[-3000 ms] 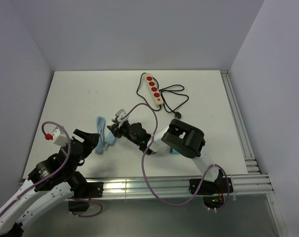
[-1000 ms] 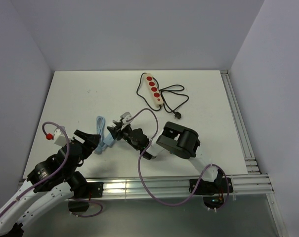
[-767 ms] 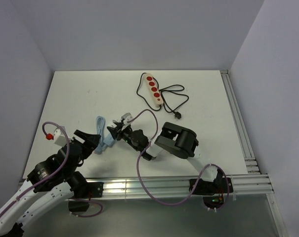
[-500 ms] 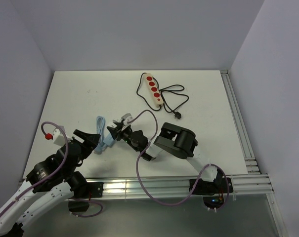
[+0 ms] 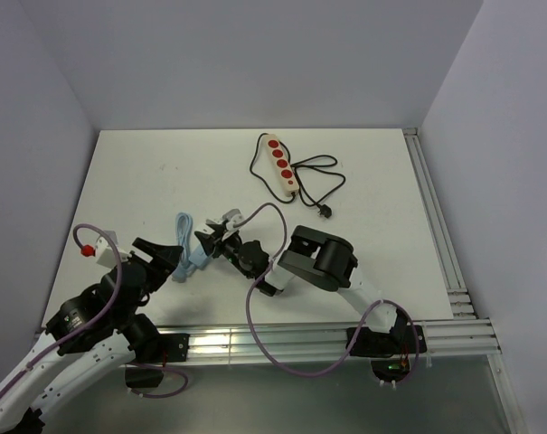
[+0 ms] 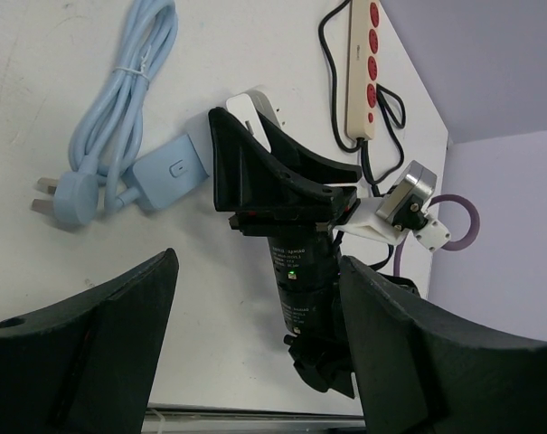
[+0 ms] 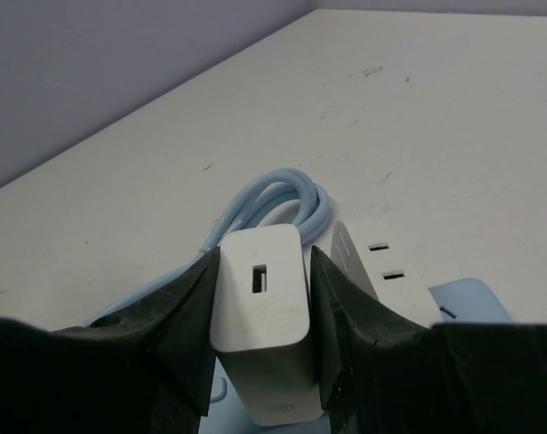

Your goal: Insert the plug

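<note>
My right gripper (image 7: 262, 258) is shut on a white charger plug (image 7: 259, 334), whose end face with a small slot faces the wrist camera. From above, that gripper (image 5: 212, 237) sits low over the table just right of a light blue cable (image 5: 184, 226). The cable is bundled and runs to a blue socket block (image 6: 169, 176). A white piece with two slots (image 7: 381, 267) lies just beyond the right finger, next to the blue block (image 7: 467, 303). My left gripper (image 5: 165, 256) stands open and empty, close to the left of the cable.
A cream power strip with red sockets (image 5: 280, 162) lies at the back centre, its black cord looping to a black plug (image 5: 326, 211). The blue cable ends in a light blue three-pin plug (image 6: 65, 199). Aluminium rails (image 5: 436, 235) border the table's right and near edges.
The right arm's elbow has swung a little left and the gripper with the charger has stayed about in place beside the blue cable. The left arm is nearly still.
</note>
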`<state>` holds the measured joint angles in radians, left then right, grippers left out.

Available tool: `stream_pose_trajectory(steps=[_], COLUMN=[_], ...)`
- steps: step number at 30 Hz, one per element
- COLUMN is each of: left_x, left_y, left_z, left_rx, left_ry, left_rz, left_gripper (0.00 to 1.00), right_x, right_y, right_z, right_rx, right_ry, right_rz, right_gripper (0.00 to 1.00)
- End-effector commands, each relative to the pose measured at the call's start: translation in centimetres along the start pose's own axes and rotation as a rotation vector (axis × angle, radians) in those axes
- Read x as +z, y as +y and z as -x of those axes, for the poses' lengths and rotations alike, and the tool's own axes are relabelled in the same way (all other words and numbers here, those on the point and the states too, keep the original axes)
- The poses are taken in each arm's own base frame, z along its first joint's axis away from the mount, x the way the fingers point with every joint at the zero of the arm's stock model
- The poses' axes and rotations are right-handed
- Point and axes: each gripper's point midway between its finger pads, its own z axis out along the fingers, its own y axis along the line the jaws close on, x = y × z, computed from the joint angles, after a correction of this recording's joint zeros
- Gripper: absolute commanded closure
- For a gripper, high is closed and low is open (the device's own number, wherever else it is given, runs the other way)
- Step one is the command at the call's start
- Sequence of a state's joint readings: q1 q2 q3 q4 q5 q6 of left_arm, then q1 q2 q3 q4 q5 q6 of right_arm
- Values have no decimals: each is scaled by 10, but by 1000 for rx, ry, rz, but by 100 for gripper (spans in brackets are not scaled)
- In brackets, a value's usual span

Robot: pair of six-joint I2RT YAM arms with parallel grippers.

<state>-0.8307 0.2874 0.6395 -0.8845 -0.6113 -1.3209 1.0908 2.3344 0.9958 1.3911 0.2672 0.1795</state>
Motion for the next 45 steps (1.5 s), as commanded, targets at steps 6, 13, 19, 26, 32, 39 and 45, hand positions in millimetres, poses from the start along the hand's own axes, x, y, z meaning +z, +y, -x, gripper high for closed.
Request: stream_pose_trajectory(steps=[6,13,19,26,32,39,45], left_x=[-7,-3,-2,-9,-14,-11,-13], left_y=[-14,-13,-16,-13,-14,-9,-11], left_z=[5,-2,-2,2,4,-2,2], left_rx=[-28,15,36,1,-36,-9,-22], left_ry=[1,29,33,27,27,49,39], left_rz=[-58,-33,-35,-45,-89,-36,-50], left_gripper=[23,23,23,23,25,24,25], right_x=[-226,-251,-244,-260,-240,-250,-268], right_y=[-74,-80,-66,-79,-73,-63,-73], right_z=[-252,-275,-267,-288,-275,-290,-303], right_rx=[-222,-186,-209,-283,-295,-307,-279], right_ry=[1043,1064,1042,1144,1095,1122,1154], right_rz=[-147,-203,-172,-173,-186,-180,-195], right_gripper=[100,100,100,100,100,100,100])
